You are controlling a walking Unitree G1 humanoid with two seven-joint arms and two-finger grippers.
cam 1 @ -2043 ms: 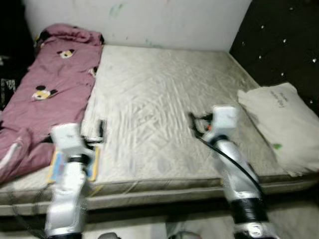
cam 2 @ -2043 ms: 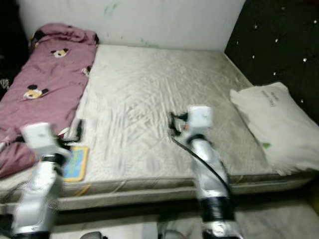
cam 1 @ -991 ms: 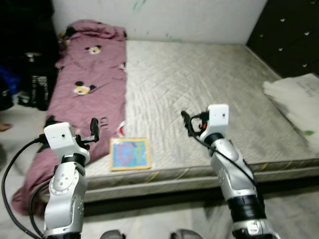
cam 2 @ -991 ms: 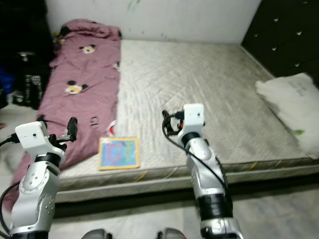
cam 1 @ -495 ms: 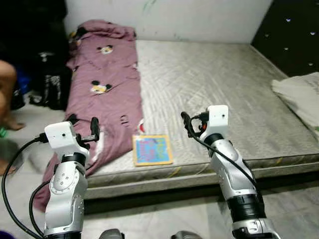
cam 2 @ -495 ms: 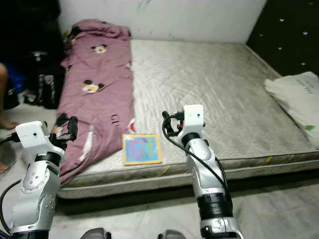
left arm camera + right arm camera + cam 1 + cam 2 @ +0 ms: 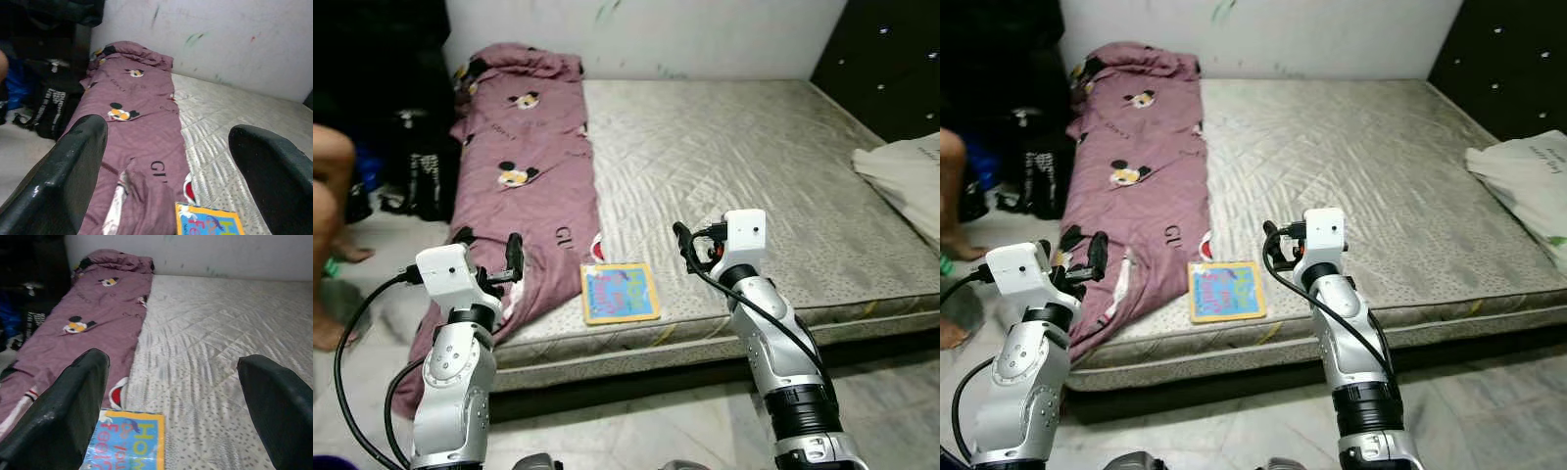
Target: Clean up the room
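Note:
A colourful picture book lies flat on the grey mattress close to its front edge. Beside it, a purple blanket with cartoon mice stretches along the mattress's left side and spills over the edge toward the floor. My left gripper hovers open in front of the blanket's hanging end, holding nothing. My right gripper is open and held just right of the book, above the mattress's front part. The book lies below and ahead of the right gripper's fingers.
A white bag or pillow lies at the mattress's right edge. Black bags stand on the floor at the left by the wall. A person's bare leg is at the far left. Pale floor runs along the bed's front.
The whole picture has shifted as the camera moved, bringing the book nearer the middle and more of the person's leg into view. Both arms keep the same raised pose, grippers open.

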